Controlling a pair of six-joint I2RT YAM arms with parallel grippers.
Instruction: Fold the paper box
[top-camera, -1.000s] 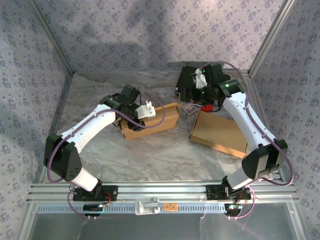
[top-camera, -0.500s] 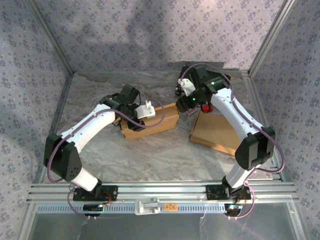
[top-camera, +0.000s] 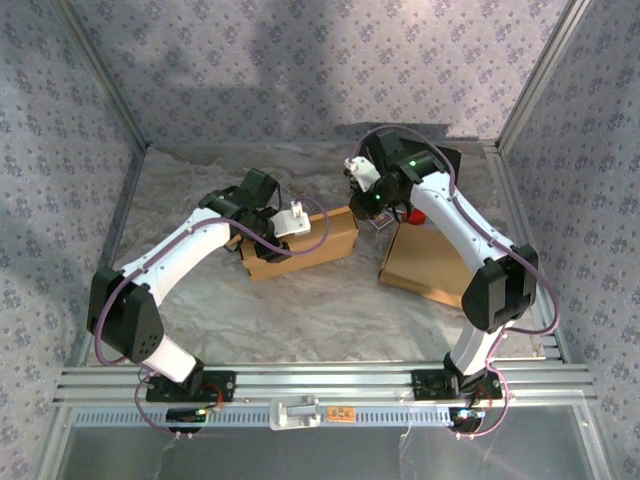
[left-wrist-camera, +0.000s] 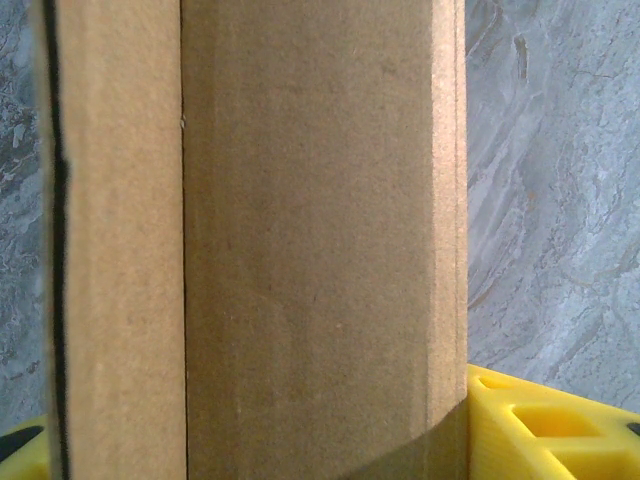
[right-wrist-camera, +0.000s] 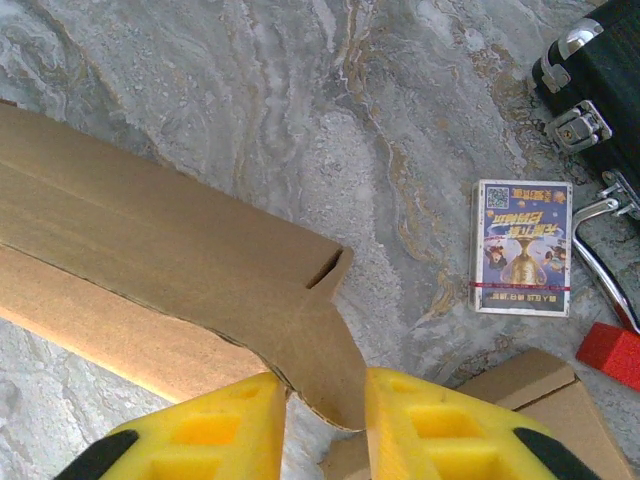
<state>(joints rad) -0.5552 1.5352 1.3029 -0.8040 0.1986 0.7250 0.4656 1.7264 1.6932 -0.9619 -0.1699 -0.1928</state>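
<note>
On the grey marbled worktop (top-camera: 330, 310), the left claw (left-wrist-camera: 280, 440) pinched the brown cardboard box (left-wrist-camera: 310, 200); the right claw (right-wrist-camera: 325, 420) (grip unclear) straddled its flap (right-wrist-camera: 320, 340).

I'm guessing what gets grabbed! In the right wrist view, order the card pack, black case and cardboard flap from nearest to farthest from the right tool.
1. cardboard flap, inside the right tool, bottom middle.
2. card pack, on the right.
3. black case, top right corner.
</note>
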